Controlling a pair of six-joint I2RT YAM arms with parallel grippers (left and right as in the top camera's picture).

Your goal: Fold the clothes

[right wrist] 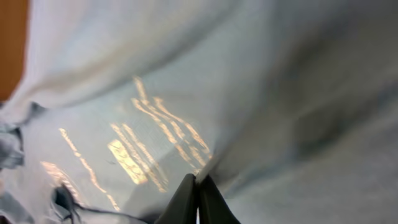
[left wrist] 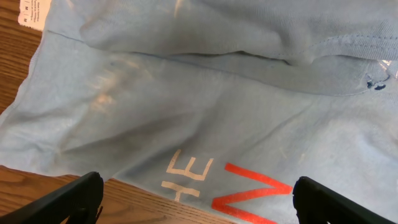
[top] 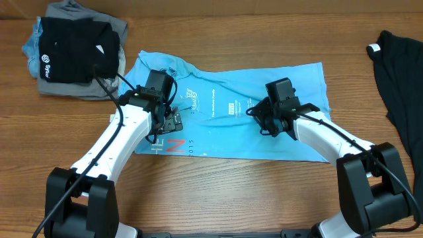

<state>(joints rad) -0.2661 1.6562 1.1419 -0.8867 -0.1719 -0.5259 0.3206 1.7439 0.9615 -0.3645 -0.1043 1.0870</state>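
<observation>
The light blue T-shirt [top: 264,142] lies flat in the middle of the counter [top: 218,192]. At its near left the left gripper [left wrist: 199,208] holds its jaws spread over the red lettering [left wrist: 249,193], while the right gripper [right wrist: 198,199] has its jaws pressed together over the cloth. Farther back, a folded black garment [top: 76,49] sits far left.

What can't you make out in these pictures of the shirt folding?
Overhead: light blue T-shirt lettering, partly covered by the left arm; chest print too small.
Overhead: black garment, cut off by the right edge.
Right wrist: shirt print, blurred and glaring close-up.
</observation>
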